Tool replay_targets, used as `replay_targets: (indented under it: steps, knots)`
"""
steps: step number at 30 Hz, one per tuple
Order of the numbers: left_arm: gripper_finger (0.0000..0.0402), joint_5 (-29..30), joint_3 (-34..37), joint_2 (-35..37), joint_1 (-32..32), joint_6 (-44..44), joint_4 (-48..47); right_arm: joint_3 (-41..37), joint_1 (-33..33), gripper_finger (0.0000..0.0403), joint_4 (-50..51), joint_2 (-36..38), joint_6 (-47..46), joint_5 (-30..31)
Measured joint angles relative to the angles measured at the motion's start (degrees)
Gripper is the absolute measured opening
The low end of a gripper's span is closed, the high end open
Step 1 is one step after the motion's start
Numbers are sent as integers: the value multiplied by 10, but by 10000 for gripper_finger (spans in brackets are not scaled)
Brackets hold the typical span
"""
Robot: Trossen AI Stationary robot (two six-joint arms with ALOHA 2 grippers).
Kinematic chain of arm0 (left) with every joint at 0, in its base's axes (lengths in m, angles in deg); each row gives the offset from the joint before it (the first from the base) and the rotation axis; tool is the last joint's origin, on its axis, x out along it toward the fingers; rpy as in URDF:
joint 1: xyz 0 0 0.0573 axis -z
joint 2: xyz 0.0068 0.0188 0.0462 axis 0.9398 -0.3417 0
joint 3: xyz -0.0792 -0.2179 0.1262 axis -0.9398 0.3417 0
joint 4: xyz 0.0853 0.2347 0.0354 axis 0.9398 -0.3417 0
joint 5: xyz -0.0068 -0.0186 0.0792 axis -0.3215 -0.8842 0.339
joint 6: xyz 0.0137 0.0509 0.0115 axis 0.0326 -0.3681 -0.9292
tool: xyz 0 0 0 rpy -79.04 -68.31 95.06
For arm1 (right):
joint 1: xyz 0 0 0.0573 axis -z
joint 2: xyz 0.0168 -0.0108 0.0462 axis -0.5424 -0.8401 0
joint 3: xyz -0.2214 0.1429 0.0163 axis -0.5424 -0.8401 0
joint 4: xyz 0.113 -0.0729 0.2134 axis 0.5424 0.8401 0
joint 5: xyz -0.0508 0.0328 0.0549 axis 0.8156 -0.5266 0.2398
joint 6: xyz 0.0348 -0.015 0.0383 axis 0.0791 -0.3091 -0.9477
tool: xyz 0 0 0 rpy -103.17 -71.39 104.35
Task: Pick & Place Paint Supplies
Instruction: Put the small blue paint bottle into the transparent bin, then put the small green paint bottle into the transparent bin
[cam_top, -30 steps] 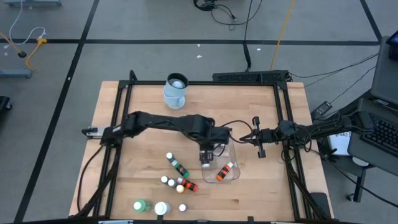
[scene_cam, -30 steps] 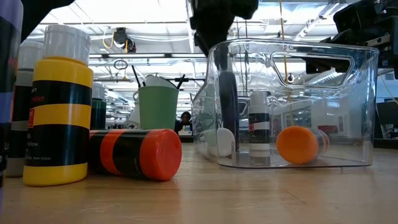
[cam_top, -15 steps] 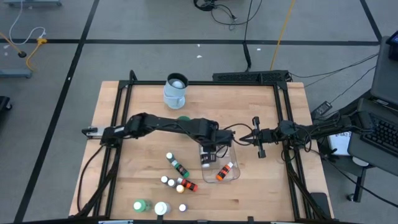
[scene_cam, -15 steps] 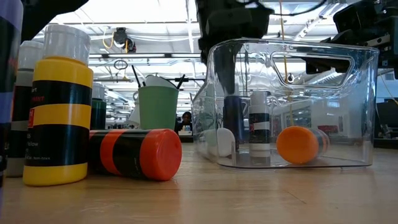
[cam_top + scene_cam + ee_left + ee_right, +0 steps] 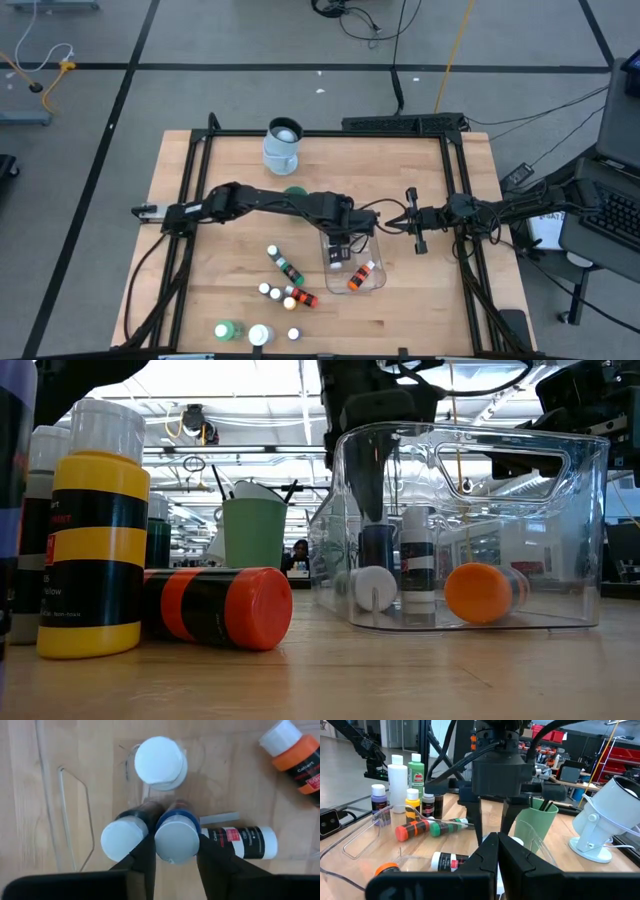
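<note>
My left gripper (image 5: 338, 250) reaches down into the clear tub (image 5: 381, 250), opening around a blue, pale-capped paint bottle (image 5: 176, 836) that stands upright (image 5: 378, 552). Around it in the tub are a dark white-capped bottle (image 5: 121, 838), an upright white-capped one (image 5: 160, 760), a lying black-and-white one (image 5: 240, 841) and a lying orange one (image 5: 360, 275). More bottles (image 5: 288, 280) lie on the table left of the tub. A green bottle (image 5: 225, 330) and a white jar (image 5: 260, 335) stand near the front edge. My right gripper (image 5: 411, 222) waits shut, right of the tub. My left gripper is opening around the blue bottle's cap (image 5: 186, 851), one finger (image 5: 147, 857) on each side. The fingers come from above, pointing down into the tub. The bottle stands upright below them; a lying bottle's white cap (image 5: 375, 588) hides whether its base rests on the tub floor.
A pale jug (image 5: 282, 143) stands at the far edge. A green cup (image 5: 255, 532) holding dark brushes stands between jug and tub. In the low view, a yellow bottle (image 5: 98, 555) and a lying orange bottle (image 5: 225, 608) are close to the camera. Bare wood lies at the far left and right.
My left gripper has come down into the tub with the blue bottle, which has stayed upright and now stands low beside the other bottles. A white-capped bottle lying in the tub has shifted a little sideways.
</note>
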Motion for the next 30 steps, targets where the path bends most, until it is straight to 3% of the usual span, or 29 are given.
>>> replay_targets:
  steps: [8, 14, 17, 24, 30]
  knots:
    - [230, -35, -1, 2, 0, -10, -22, 0, 0, 4, 2, 0, 0, 0]
    - [275, -65, -4, 68, 10, 16, -85, 0, 0, 4, 1, -2, 1, 0]
    - [280, -30, -3, 121, 25, 32, -115, 0, 0, 4, 1, -3, -2, 0]
    - [260, 131, -4, 243, 88, 80, -183, 0, 0, 4, 1, -4, -2, 0]
    - [227, 139, 70, 304, 137, 147, -179, 0, 0, 4, 2, -4, -2, 0]
